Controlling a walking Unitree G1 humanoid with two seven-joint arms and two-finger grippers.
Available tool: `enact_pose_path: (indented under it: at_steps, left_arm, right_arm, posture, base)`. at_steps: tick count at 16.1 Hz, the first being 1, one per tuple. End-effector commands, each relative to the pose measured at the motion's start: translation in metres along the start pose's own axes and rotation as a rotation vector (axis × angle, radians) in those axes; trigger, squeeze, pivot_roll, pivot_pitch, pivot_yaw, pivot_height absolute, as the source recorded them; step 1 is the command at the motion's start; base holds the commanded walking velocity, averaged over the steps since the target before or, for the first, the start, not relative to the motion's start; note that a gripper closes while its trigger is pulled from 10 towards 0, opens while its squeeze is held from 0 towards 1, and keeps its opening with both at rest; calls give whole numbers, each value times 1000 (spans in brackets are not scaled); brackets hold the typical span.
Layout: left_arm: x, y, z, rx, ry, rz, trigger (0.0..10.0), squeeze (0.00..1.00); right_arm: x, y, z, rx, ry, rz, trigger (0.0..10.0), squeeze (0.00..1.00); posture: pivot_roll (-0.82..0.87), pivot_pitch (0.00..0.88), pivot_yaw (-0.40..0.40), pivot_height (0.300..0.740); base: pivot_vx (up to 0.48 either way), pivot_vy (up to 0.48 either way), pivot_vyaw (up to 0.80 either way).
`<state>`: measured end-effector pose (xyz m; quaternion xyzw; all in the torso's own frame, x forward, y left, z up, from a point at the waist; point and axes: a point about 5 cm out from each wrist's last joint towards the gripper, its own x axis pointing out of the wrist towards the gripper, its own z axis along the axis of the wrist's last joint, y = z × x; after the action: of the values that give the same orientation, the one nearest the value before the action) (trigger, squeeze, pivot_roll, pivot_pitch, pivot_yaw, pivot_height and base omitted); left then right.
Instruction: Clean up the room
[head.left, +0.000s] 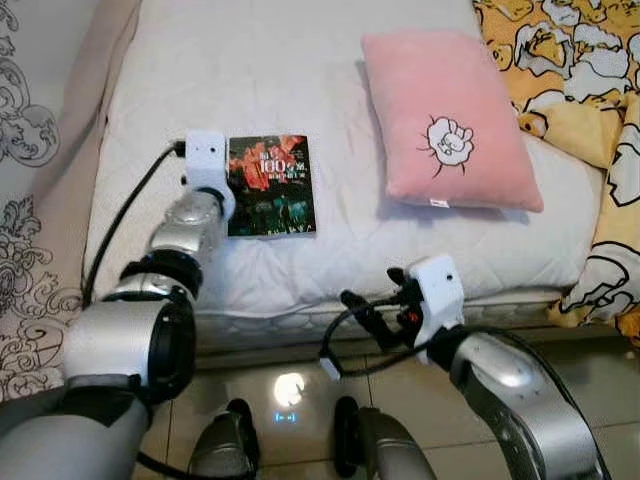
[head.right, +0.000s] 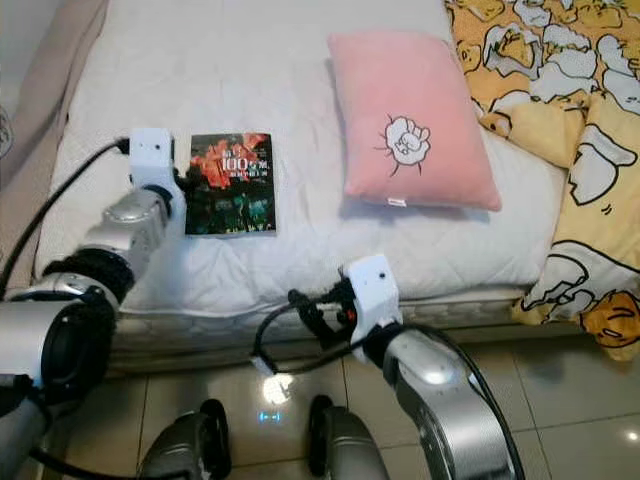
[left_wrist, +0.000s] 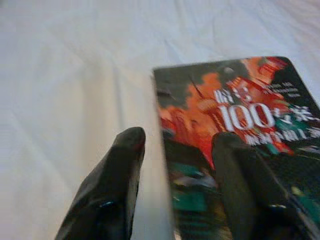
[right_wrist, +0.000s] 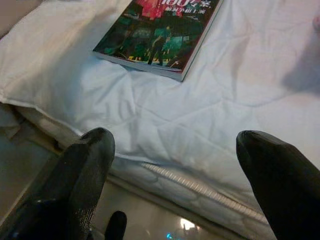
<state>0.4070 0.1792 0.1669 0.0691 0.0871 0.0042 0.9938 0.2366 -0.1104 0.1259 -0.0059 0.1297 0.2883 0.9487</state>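
Note:
A book (head.left: 272, 185) with a dark red and green cover lies flat on the white mattress (head.left: 250, 60), near its front left. My left gripper (left_wrist: 177, 137) is open at the book's left edge. One finger (left_wrist: 112, 185) rests over the sheet and the other (left_wrist: 245, 175) over the cover (left_wrist: 250, 115). My right gripper (right_wrist: 175, 137) is open and holds nothing. It hovers low in front of the mattress's front edge (right_wrist: 200, 187), pointing towards the book (right_wrist: 160, 30).
A pink pillow (head.left: 445, 120) with a small drawing lies on the bed to the right of the book. A yellow patterned blanket (head.left: 580, 70) is heaped at the far right. A patterned curtain (head.left: 25, 200) hangs on the left. Tiled floor (head.left: 290, 390) and my feet (head.left: 225, 440) are below.

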Motion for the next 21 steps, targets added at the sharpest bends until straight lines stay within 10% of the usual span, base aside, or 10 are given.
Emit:
enact_pose_path:
  at_steps: [1, 3, 6, 7, 8, 13, 15, 21]
  left_arm:
    - [2, -3, 11, 59, -34, -12, 10000, 1000]
    - [1, 3, 20, 166, -105, -15, 10000, 1000]
    - [-11, 35, 12, 63, -232, 31, 10000, 1000]
    - [-23, 38, -5, 12, -257, 25, 10000, 1000]
    - [-37, 35, -21, 9, -261, 16, 10000, 1000]
    - [-78, 12, -53, 43, -313, 83, 10000, 1000]
    - [-72, 6, -44, 87, -312, 62, 10000, 1000]
    - [-55, -2, -42, 87, -233, 38, 10000, 1000]
  right_arm:
    - [0, -4, -3, -4, 5, -26, 10000, 0]
    - [11, -21, 3, -48, -41, -132, 10000, 0]
    - [28, -64, 23, -173, -157, -418, 10000, 0]
    - [29, -73, 27, -193, -211, -474, 10000, 196]
    - [31, -74, 26, -221, -241, -474, 10000, 1000]
    - [36, -89, 3, -110, -298, -550, 10000, 1000]
    - [41, -99, -8, 21, -293, -580, 10000, 1000]
    - [51, -94, -6, -27, -305, -514, 10000, 1000]
  posture:
    - [-290, 242, -62, 736]
    - [-239, 200, -50, 736]
    - [-135, 130, -60, 736]
    - [-86, 98, -60, 736]
    - [-64, 72, -59, 736]
    - [0, 0, -47, 736]
    - [-9, 0, -43, 736]
    - [-51, 0, -40, 736]
  base:
    - [0, 0, 0]
    - [0, 0, 0]
    - [0, 0, 0]
    - [0, 0, 0]
    - [0, 0, 0]
    - [0, -91, 0]
    - [0, -452, 0]
    - [0, -449, 0]
